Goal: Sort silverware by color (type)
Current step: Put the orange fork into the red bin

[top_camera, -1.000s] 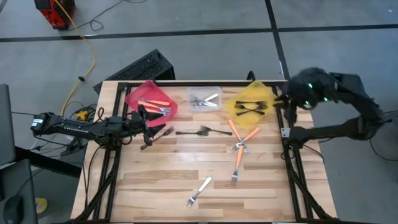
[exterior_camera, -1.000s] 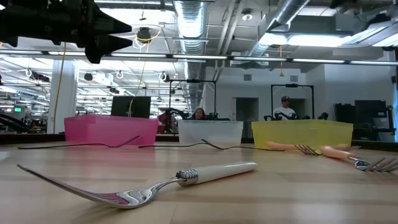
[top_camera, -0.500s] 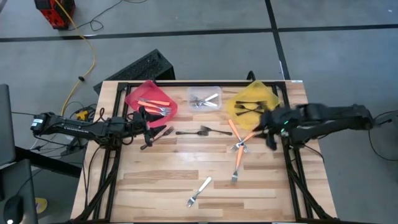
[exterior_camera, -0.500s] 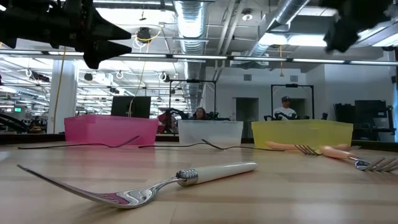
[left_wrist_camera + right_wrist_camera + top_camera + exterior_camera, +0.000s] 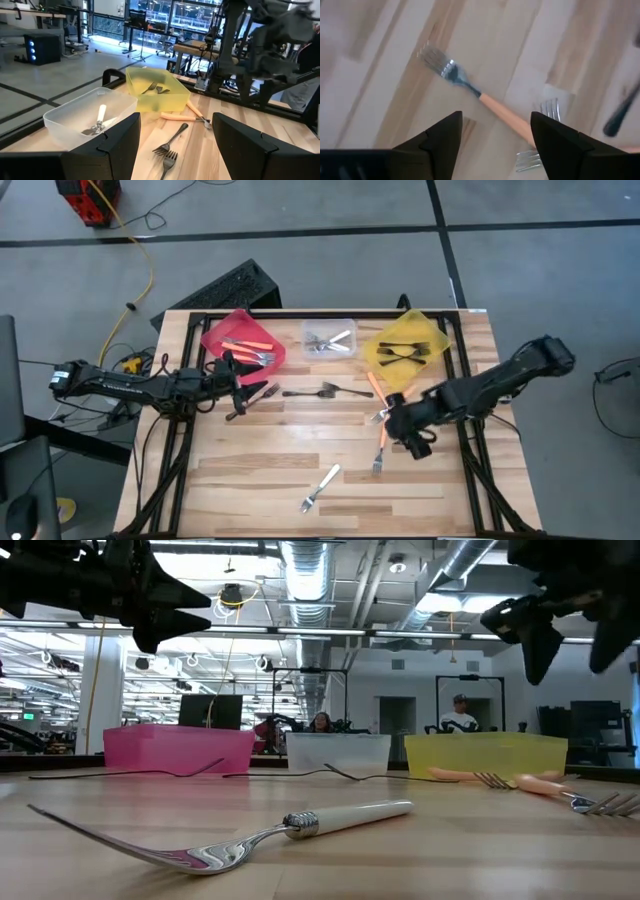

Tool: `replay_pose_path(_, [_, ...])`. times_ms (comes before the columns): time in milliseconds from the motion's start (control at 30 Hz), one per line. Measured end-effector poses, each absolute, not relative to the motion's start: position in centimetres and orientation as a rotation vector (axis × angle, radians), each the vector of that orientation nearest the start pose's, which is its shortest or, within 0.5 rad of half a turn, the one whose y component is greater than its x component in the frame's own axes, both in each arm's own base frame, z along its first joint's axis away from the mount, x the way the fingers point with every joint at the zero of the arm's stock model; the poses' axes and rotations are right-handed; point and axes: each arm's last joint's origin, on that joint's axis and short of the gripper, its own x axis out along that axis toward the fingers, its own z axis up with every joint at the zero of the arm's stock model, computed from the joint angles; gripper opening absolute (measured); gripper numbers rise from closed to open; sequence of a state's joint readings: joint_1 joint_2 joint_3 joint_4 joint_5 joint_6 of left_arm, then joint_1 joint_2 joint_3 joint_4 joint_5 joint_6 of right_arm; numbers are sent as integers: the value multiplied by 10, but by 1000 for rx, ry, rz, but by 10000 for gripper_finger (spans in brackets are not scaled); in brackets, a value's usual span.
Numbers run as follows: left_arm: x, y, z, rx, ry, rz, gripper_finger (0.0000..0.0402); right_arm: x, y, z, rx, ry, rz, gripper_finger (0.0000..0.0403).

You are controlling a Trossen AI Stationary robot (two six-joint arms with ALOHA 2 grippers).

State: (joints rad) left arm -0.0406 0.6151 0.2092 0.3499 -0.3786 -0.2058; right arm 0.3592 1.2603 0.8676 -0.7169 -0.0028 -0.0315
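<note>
Three orange-handled forks [image 5: 385, 420] lie flat on the wood right of centre. My right gripper [image 5: 408, 442] hangs open above them, pointing steeply down. One orange-handled fork [image 5: 490, 102] shows between its fingers, untouched. Two black forks [image 5: 320, 392] lie mid-table, and a white-handled fork [image 5: 320, 487] lies near the front edge. My left gripper [image 5: 240, 388] waits open and level at the left, holding nothing. In the low view, both grippers [image 5: 170, 600] [image 5: 575, 650] are well above the table.
Along the far edge stand a red bin [image 5: 243, 340] with orange-handled forks, a clear bin [image 5: 329, 338] with silver ones and a yellow bin [image 5: 405, 345] with black ones. Bare wood lies at the near left of the table [image 5: 230, 480].
My right gripper has swung from beside the yellow bin at the far right toward the table's middle and near side, and down. It has tipped from nearly level to point steeply down over the orange-handled forks. No fork has moved.
</note>
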Motion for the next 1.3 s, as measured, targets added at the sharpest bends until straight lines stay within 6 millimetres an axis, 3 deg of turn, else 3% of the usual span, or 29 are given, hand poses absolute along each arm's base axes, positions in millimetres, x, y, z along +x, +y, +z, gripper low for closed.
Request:
replay_pose_path(233, [148, 5, 209, -192, 23, 343, 233, 243, 103, 210, -531, 1272, 510, 263])
replay_pose_path(633, [148, 5, 209, -192, 23, 344, 233, 271, 111, 155, -785, 1440, 577, 256])
replay_pose_path(933, [148, 5, 206, -187, 48, 347, 233, 278, 106, 142, -752, 1457, 604, 235])
replay_pose_path(1033, [148, 5, 206, -187, 48, 347, 233, 280, 104, 142, -742, 1445, 599, 204])
replay_pose_path(1233, [148, 5, 206, -183, 48, 347, 233, 282, 100, 140, -706, 1440, 593, 85])
replay_pose_path(1300, [148, 5, 206, -181, 48, 347, 233, 282, 98, 140, -693, 1437, 581, 66])
